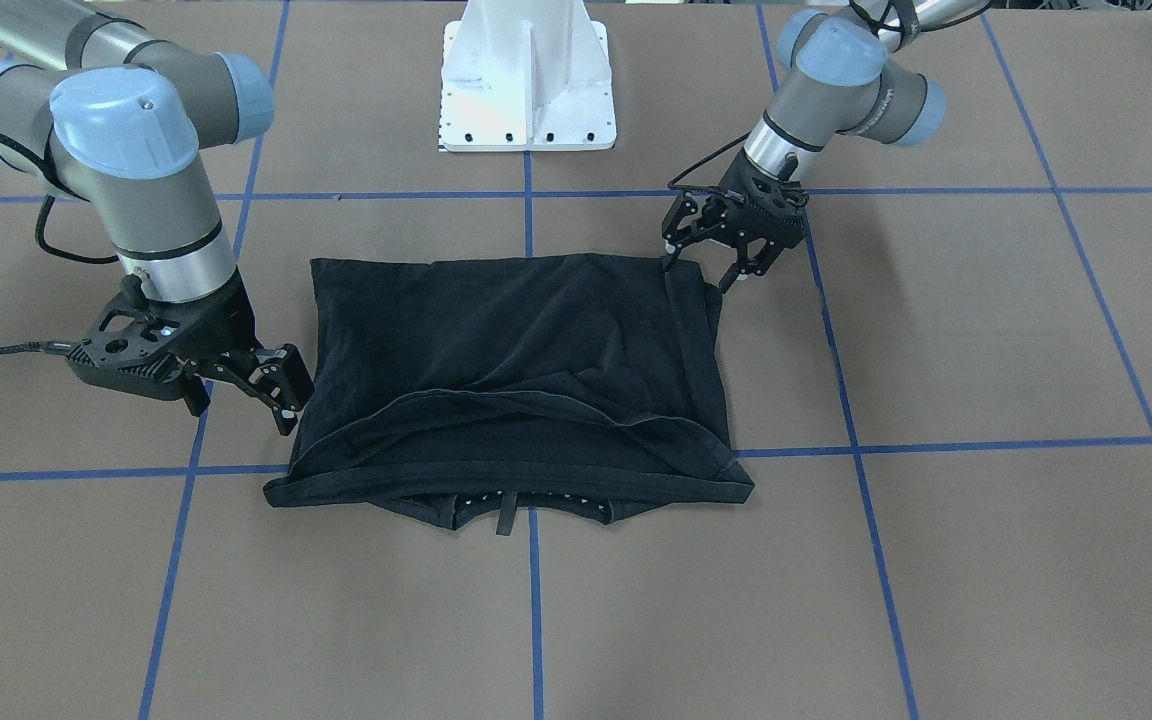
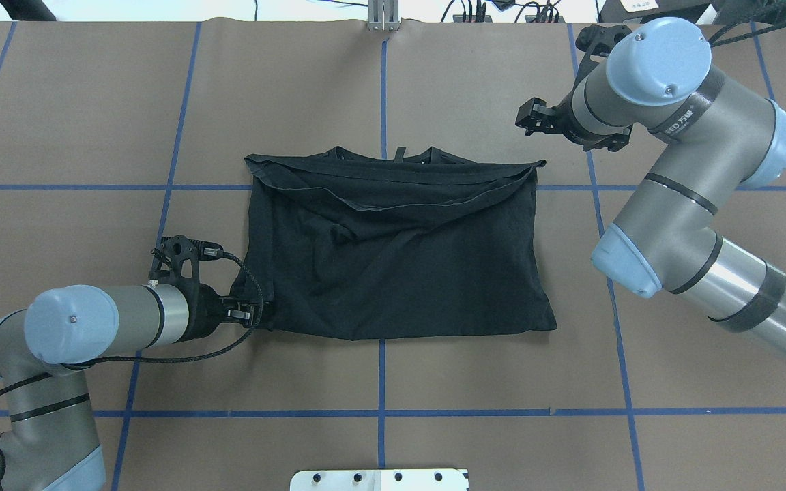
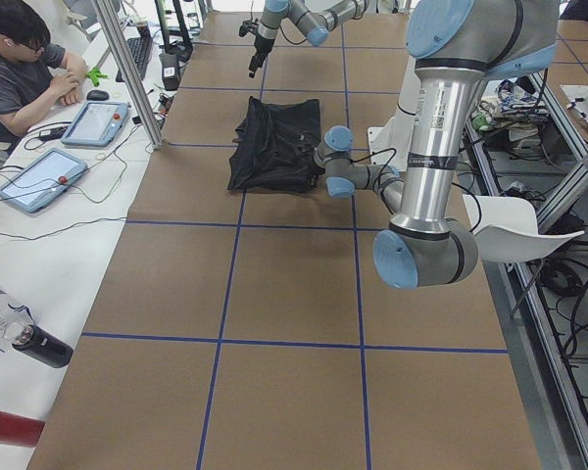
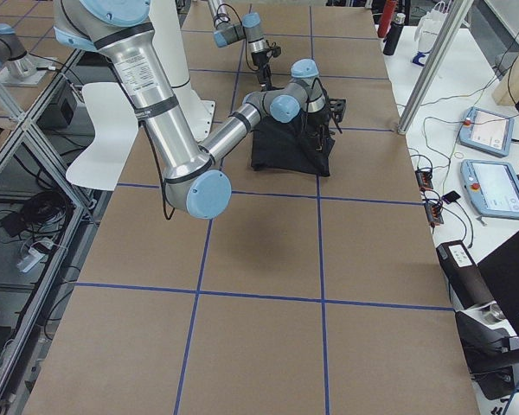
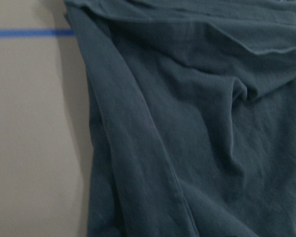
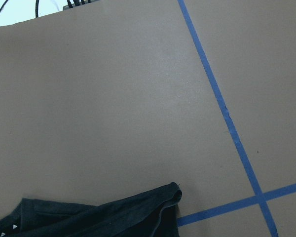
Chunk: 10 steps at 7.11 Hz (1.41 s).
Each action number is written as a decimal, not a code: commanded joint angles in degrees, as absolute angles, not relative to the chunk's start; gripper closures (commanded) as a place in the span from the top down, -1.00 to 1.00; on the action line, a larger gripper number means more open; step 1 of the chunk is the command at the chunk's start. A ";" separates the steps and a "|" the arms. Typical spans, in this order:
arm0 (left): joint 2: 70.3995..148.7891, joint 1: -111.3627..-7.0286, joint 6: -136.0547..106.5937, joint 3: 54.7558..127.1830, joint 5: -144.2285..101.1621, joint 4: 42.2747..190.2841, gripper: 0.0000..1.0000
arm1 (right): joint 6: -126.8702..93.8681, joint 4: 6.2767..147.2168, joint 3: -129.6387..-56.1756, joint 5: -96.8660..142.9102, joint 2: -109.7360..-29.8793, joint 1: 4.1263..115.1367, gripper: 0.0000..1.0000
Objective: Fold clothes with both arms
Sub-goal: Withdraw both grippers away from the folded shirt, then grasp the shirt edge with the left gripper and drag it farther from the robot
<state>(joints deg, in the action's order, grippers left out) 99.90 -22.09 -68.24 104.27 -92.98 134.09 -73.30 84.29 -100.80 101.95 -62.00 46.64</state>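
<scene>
The black T-shirt (image 1: pixel 516 370) lies folded into a rough rectangle at the table's middle (image 2: pixel 400 252), with the collar on the far edge. Its print is hidden. My left gripper (image 1: pixel 701 275) is open and low, with its fingers straddling the shirt's near left corner (image 2: pixel 260 315). The left wrist view shows mostly the shirt's cloth (image 5: pixel 187 123) from close up. My right gripper (image 1: pixel 246 405) is open and empty, apart from the shirt, just beyond its far right corner (image 2: pixel 526 119). The right wrist view shows that corner of the shirt (image 6: pixel 113 217) at its lower edge.
The white pedestal base (image 1: pixel 528 75) stands at the robot's side of the table. Blue tape lines (image 2: pixel 383 354) grid the brown table cover. An operator (image 3: pixel 20 69) sits with tablets (image 3: pixel 39 176) on a side desk beyond the table's far edge.
</scene>
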 commanded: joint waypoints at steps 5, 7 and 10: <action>99.58 -21.09 -68.82 105.11 -93.25 134.12 -1.00 | -73.30 84.29 -100.72 101.87 -61.96 46.49 1.00; 97.23 -21.44 -65.59 108.00 -94.73 133.60 -1.00 | -73.30 84.29 -100.64 101.87 -61.88 46.41 1.00; 96.94 -36.67 -44.11 102.09 -95.62 133.68 -1.00 | -73.21 84.20 -100.37 101.95 -61.96 46.32 1.00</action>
